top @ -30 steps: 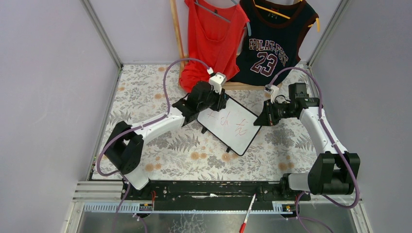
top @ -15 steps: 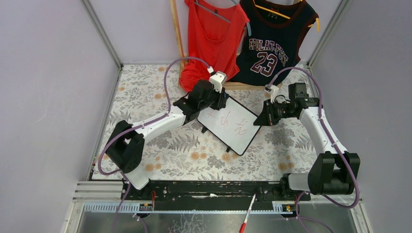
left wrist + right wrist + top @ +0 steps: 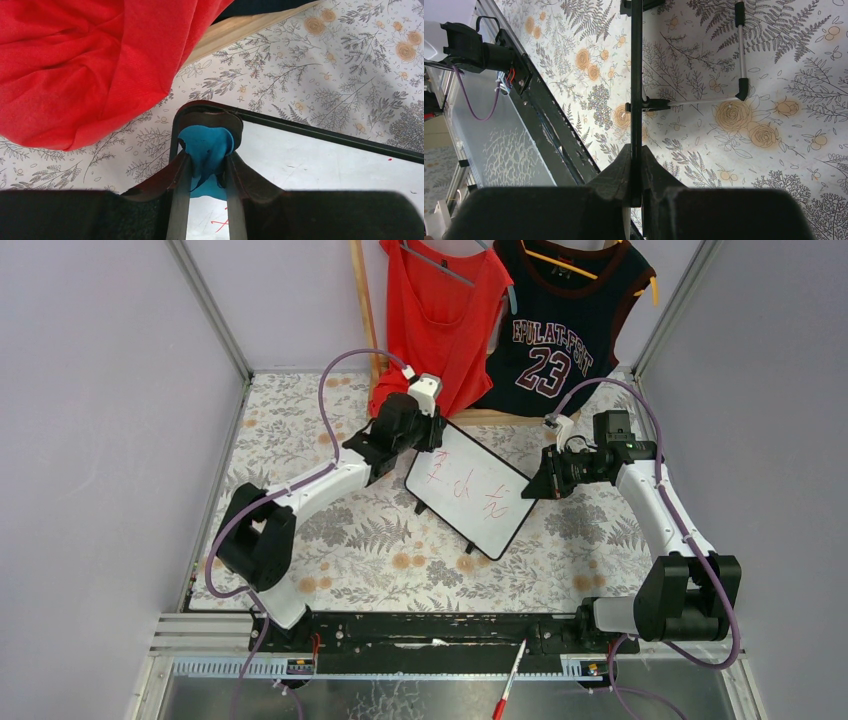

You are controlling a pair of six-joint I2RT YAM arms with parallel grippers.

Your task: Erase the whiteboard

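The whiteboard [image 3: 470,490] lies tilted on the floral table, with red marks on its face. My left gripper [image 3: 428,430] is at the board's far corner, shut on a blue eraser pad [image 3: 207,150] with a black back that rests on the board's corner [image 3: 325,160]. A red mark shows between the fingers in the left wrist view. My right gripper [image 3: 535,483] is shut on the board's right edge. In the right wrist view the board shows edge-on [image 3: 636,85] between the fingers, with its wire foot [image 3: 740,60] beside it.
A red top [image 3: 440,320] and a dark jersey [image 3: 565,325] hang at the back on a wooden stand; the red cloth [image 3: 90,65] lies close to my left gripper. A red marker [image 3: 508,688] lies beyond the table's near rail.
My left gripper has moved back and left along the board, from over its upper part to its far corner. More red marks show uncovered. The right arm has not moved.
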